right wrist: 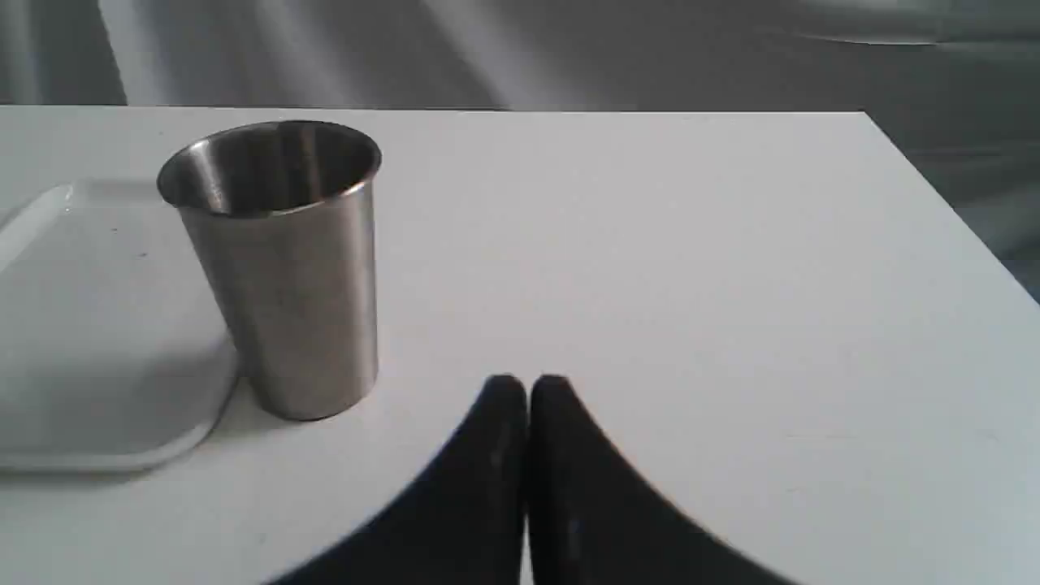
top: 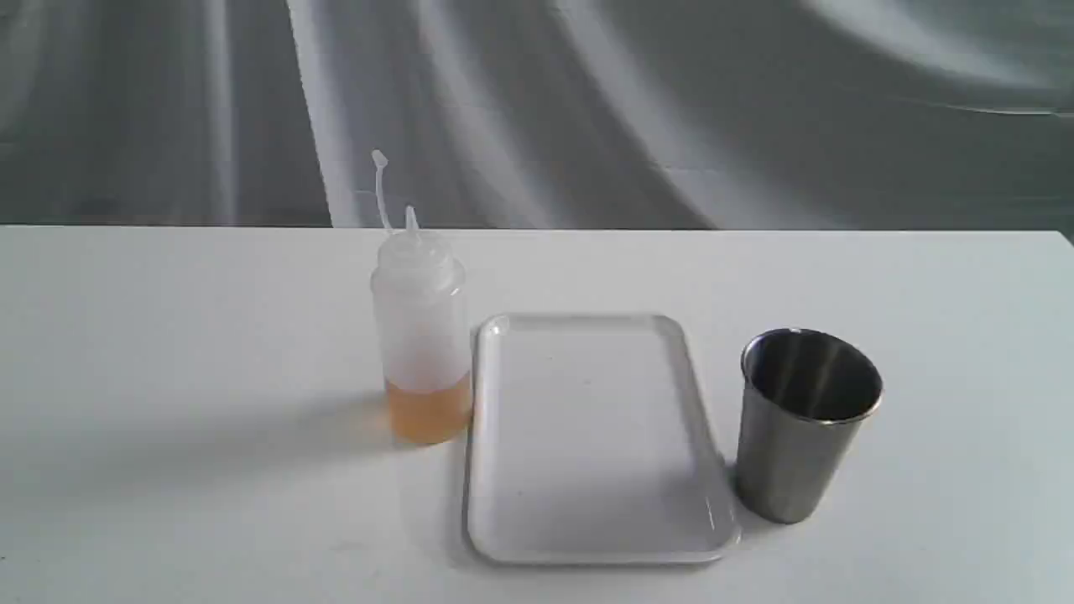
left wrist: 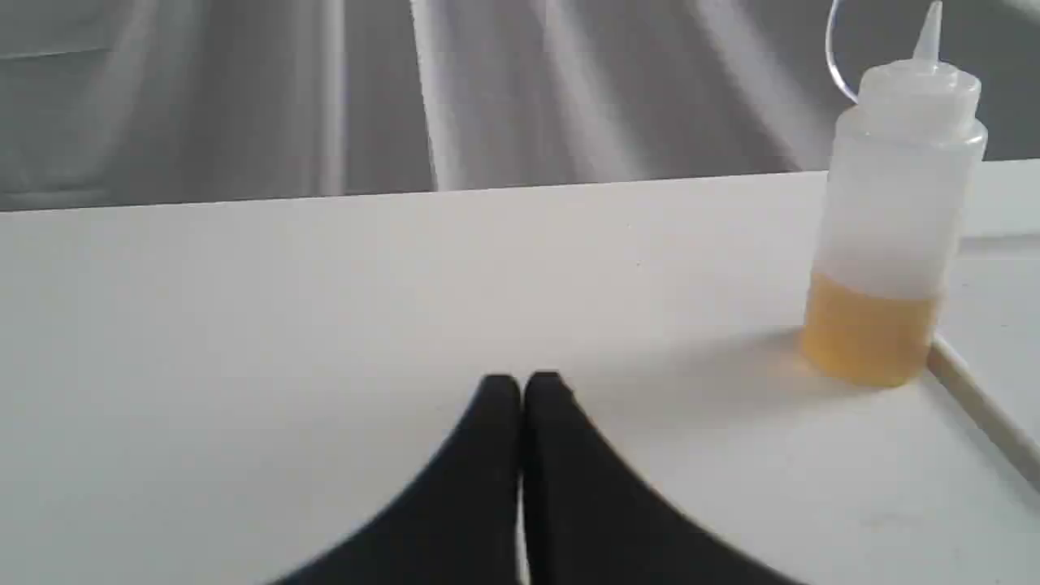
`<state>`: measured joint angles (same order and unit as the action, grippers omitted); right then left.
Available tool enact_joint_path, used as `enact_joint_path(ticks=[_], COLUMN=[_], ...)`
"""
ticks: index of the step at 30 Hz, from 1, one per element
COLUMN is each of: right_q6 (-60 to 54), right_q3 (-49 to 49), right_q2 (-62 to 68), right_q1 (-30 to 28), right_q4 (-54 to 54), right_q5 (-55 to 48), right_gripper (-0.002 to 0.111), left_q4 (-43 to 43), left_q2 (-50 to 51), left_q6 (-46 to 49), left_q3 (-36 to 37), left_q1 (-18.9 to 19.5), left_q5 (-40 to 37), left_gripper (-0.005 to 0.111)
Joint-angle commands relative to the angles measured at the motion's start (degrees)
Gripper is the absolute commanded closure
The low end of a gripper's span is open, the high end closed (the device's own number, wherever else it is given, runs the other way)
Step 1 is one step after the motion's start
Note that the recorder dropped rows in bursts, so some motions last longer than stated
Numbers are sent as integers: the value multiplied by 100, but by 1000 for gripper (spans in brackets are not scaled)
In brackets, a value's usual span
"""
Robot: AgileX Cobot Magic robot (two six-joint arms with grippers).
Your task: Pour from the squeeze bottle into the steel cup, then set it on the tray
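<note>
Ahead of left gripper (left wrist: 520, 388), jaws closed, empty: squeeze bottle (left wrist: 890, 219) upright, untouched, well apart; right gripper (right wrist: 526, 388) closed too, steel cup (right wrist: 280, 268) near, no liquid seen; tray (top: 587, 436) bare. Est.: pour & placement both outstanding.

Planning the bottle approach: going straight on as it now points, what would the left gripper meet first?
Probably nothing: the shut left gripper points across the table toward its far edge. The squeeze bottle stands off to one side of that line, though depth is unclear.

Left hand (left wrist: 520, 388), right hand (right wrist: 528, 390): both closed, empty
</note>
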<state>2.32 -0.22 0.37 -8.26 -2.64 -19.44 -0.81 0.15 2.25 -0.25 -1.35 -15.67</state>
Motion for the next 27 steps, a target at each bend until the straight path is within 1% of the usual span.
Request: enact_joint_path(ticks=[1,8,12,15,21,25,27], right_q6=[-12,-14,-14,-14,-14,12,229], right_q3=[22,22,22,22,22,22,22], right_q2=[-37,-37,-37,-37,-37,-37,-37], right_q1=[-38,-38,-38,-38,-38,-38,-38], right_q4=[-11,-11,-11,-11,43,43,43], right_q5=[39,87,292,818,2453,3249,3552], right_gripper=[108,108,108,108,108,108,108], left_q4=[-6,-6,-6,-6,-6,-6,-6], left_q2=[-15,-15,-15,-15,-15,-15,-15], left_q6=[-27,-15,-15,-15,-26,-26,-26], left_q3=[25,25,25,25,25,25,25], left_q1=[9,9,9,9,9,9,9], left_q5=[43,43,43,43,43,43,43], left_gripper=[107,107,107,107,107,107,107])
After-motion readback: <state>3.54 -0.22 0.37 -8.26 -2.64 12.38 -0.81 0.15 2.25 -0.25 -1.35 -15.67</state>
